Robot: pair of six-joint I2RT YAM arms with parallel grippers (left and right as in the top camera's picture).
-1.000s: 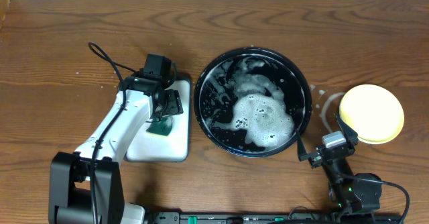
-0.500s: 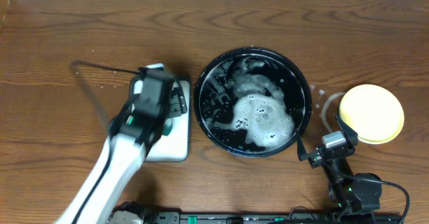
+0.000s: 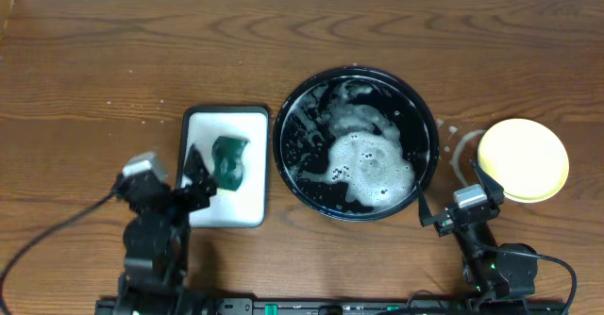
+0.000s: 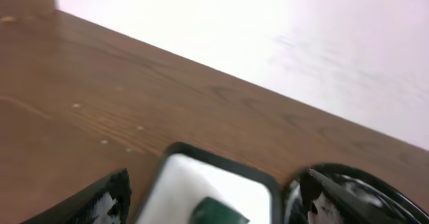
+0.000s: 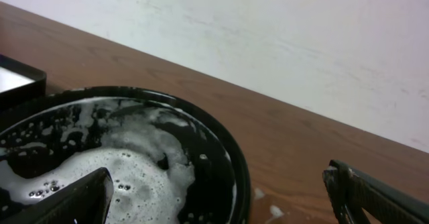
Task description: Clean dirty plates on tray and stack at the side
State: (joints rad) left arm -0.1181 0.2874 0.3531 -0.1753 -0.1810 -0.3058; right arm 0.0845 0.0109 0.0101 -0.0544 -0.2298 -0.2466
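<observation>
The black tray [image 3: 291, 109] sits mid-table with soapy foam and no plate in it. It also shows in the right wrist view [image 5: 231, 158] and the left wrist view [image 4: 385, 192]. A pale yellow plate [image 3: 523, 159] lies on the table right of the tray, with no smear showing. No mint-green plate is in view. My left gripper [image 3: 199, 180] is open and empty at the front left edge of the white tray; it also shows in the left wrist view [image 4: 216, 177]. My right gripper [image 3: 453, 192] is open and empty between tray and plate; it also shows in the right wrist view [image 5: 218, 174].
A white rectangular tray [image 3: 223, 126] with a dark rim lies left of the black tray, with a green sponge [image 3: 228, 162] on it. Both show in the left wrist view, the tray [image 4: 177, 177] and the sponge [image 4: 216, 212]. Wet streaks [image 3: 459, 145] mark the wood beside the plate.
My left arm has pulled back from over the white tray toward the front edge, leaving the green sponge on it. The right arm has not moved.
</observation>
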